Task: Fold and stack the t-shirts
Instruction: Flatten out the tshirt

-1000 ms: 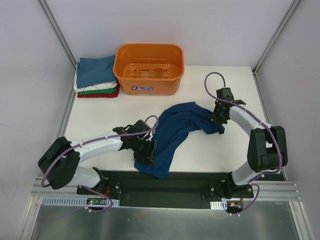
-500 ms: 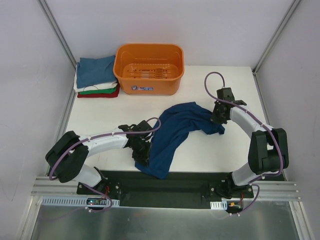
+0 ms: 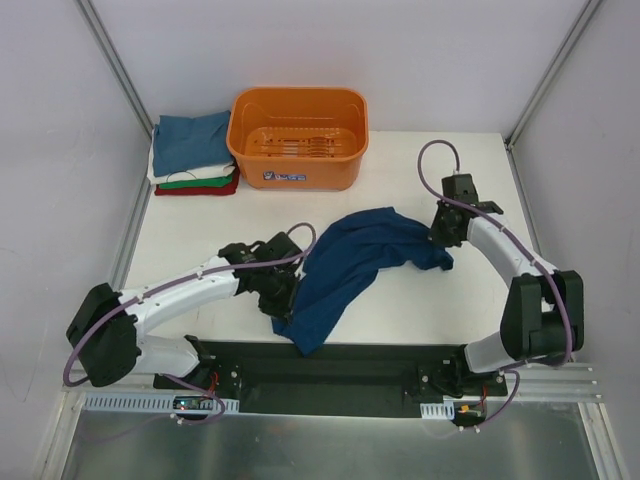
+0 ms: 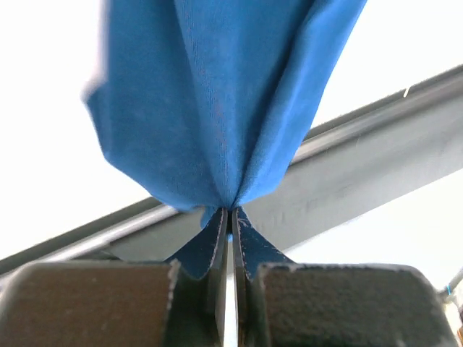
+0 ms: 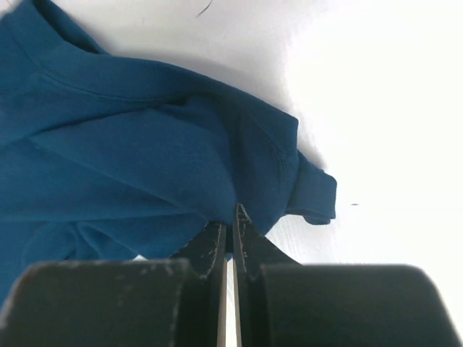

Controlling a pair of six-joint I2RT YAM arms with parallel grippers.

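White desk (image 3: 200, 250) under even, bright light. Pale grey walls (image 3: 300, 50) on three sides, aluminium posts (image 3: 108, 72) in rear corners. Black plate (image 3: 330, 365) along near edge; brushed metal sheet (image 3: 330, 445) in foreground.

The right end effector (image 5: 231, 219) has its two fingers pressed together on a pinched fold of the dark blue t-shirt (image 5: 145, 144), with the fingertips almost touching. The garment lies crumpled on the white worktop (image 5: 391, 108), filling the upper left and centre of the view. A hemmed end of cloth (image 5: 316, 196) protrudes to the right, just beside the pinch point.
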